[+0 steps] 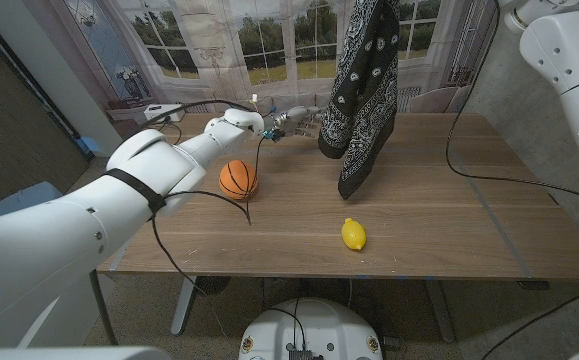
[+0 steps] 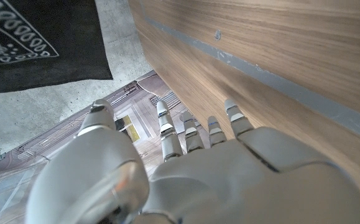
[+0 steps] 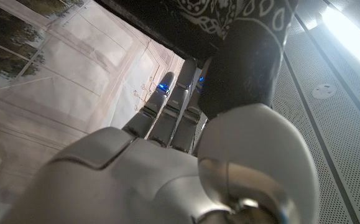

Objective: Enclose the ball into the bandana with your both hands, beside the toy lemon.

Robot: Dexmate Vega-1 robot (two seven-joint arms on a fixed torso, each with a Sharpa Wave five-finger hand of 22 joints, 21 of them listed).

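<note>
Hanging from the raised right hand (image 3: 167, 168), which grips it, the bandana (image 1: 362, 90) drapes above the table (image 1: 439, 215). Ball (image 1: 237, 178) sits beneath the left arm; lemon (image 1: 353, 233) nearer front. Left hand (image 1: 287, 121) reaches toward the cloth, fingers spread, empty.

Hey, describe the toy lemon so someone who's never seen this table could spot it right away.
On the wooden table, look near the front edge, around the middle. The toy lemon lies there alone, small and bright yellow, unlike the orange ball farther back and left.

ball (image 1: 237, 178) left of hanging bandana (image 1: 361, 85) | lemon (image 1: 353, 233) nearer, right
</note>
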